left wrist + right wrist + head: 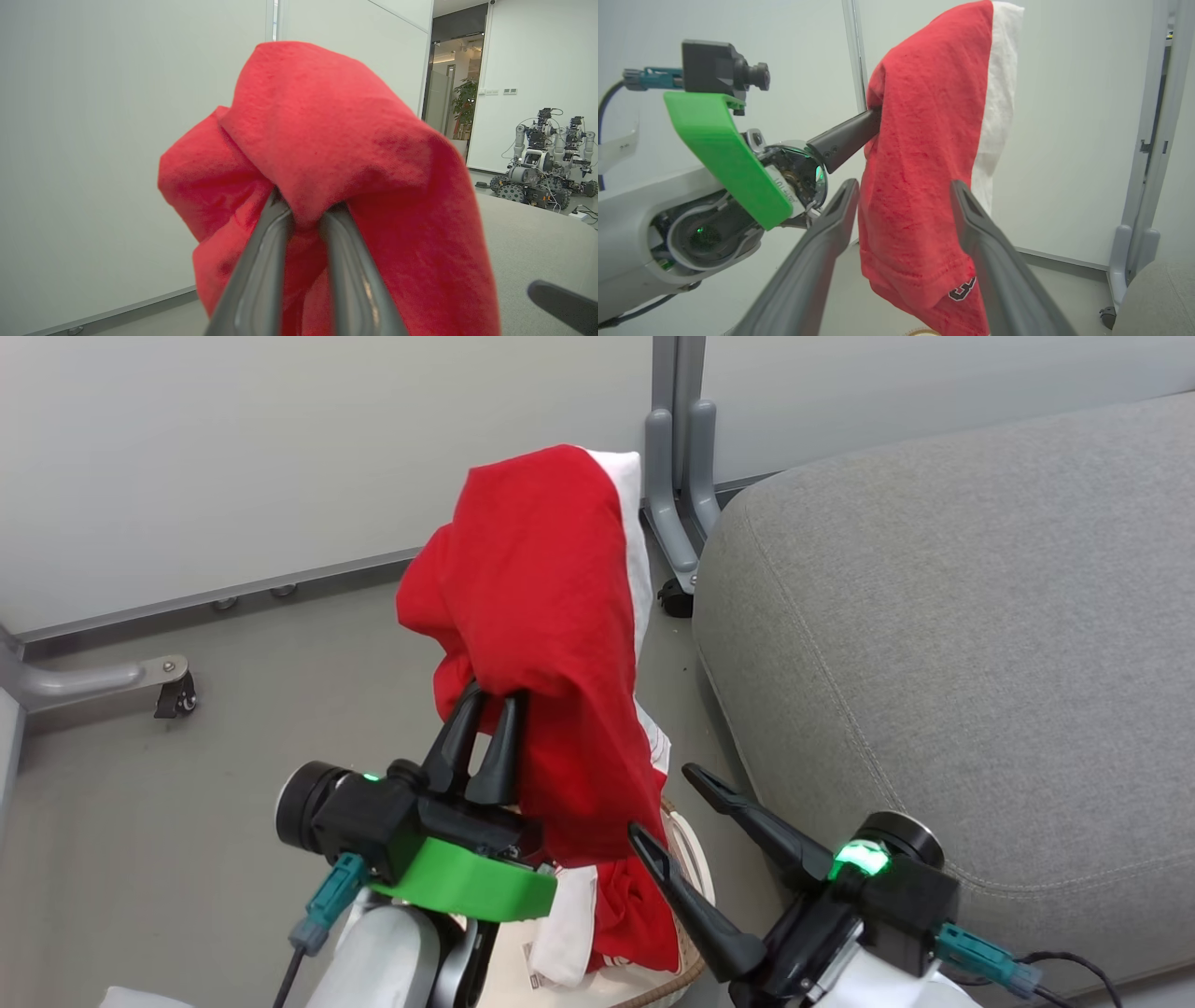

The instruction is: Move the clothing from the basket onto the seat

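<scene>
A red garment [537, 607] with a white panel hangs in the air, draped over my left gripper [488, 698], which is shut on a fold of it. In the left wrist view the red garment [345, 154] bunches over the two fingertips. A small dark emblem [962, 293] sits at its lower hem. My right gripper [663, 800] is open, just right of the hanging cloth, its fingers either side of the garment [924, 140] in its own view, apart from it. Below, more red and white cloth [630, 919] lies in the basket [689, 963]. The grey seat [980, 616] is to the right.
Grey floor lies to the left, bounded by a pale wall. A partition foot with a caster [674, 597] stands beside the seat's far corner, another caster [177, 695] at far left. Other wheeled robots [537, 163] stand far off beyond the seat.
</scene>
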### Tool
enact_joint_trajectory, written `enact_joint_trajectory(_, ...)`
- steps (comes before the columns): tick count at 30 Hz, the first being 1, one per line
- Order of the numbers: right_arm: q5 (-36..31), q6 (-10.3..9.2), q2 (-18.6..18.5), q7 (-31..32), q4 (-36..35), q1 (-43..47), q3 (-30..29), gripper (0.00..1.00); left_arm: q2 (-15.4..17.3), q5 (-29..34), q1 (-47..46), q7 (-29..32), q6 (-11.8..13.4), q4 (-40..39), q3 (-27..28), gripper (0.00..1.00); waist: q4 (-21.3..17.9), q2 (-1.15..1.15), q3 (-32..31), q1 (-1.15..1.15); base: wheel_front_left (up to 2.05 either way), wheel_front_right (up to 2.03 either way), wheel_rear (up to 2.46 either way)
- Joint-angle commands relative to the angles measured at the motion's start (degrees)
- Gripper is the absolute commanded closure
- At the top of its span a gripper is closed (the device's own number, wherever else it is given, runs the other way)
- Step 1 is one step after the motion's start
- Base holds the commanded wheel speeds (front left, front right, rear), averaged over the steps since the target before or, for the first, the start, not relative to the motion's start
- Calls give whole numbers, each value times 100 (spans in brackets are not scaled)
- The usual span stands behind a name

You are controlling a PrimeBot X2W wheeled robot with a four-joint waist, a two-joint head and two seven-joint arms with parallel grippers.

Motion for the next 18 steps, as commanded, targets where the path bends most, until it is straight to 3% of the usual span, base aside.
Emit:
enact_joint_trajectory(1,-79,-4,26,-18,147,-94,33,0,15,83,-125,-3,39,9,-48,100,15,0,-3,0,0,0,0)
enact_joint_trajectory(7,-138,-3,204,-18,738,-339,123,0,14,118,-209,-3,51,68,-266,100,113,0,-21,0,0,0,0)
enact_joint_trajectory(18,-272,-4,495,-18,1611,-563,129,0,16,198,-422,-3,297,607,-814,100,383,0,-82,0,0,0,0)
